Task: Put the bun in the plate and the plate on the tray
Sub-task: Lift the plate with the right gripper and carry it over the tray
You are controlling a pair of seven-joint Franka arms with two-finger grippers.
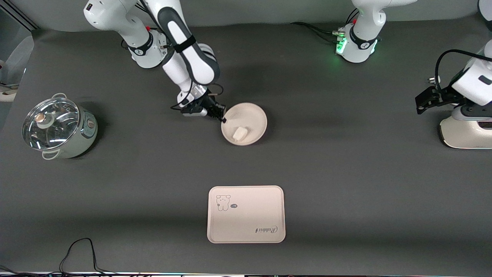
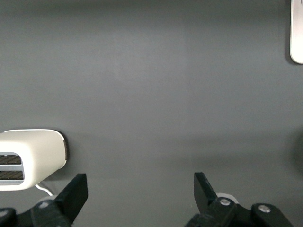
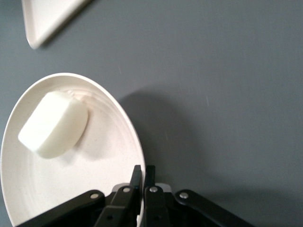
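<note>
From the front view, the right gripper point(image 1: 222, 117) is clamped on the rim of the plate point(image 1: 253, 111) at about the plate's nine o'clock edge, fingers pinched tight with the rim between them; one plate sits near the table's middle, and one bun point(image 1: 240, 133) lies inside it toward its six o'clock side, nearer the camera than the plate's centre. One tray point(image 1: 246, 214) lies flat at six o'clock from the plate, well apart from it and nearer the camera. The left gripper point(image 1: 421, 103) waits over the left arm's end of the table, above one white toaster point(image 1: 465, 132). One lidded pot point(image 1: 57, 127) stands at the right arm's end. In the left wrist view, the left gripper point(image 2: 140, 187) stands spread wide and holds nothing, with the toaster point(image 2: 32, 156) and a corner of the tray point(image 2: 297, 33) showing on the dark table. In the right wrist view, the right gripper point(image 3: 142, 182) has its two fingers closed on the plate point(image 3: 109, 161) rim, the bun point(image 3: 53, 124) resting in the plate, and a tray point(image 3: 47, 19) corner showing apart from the plate
</note>
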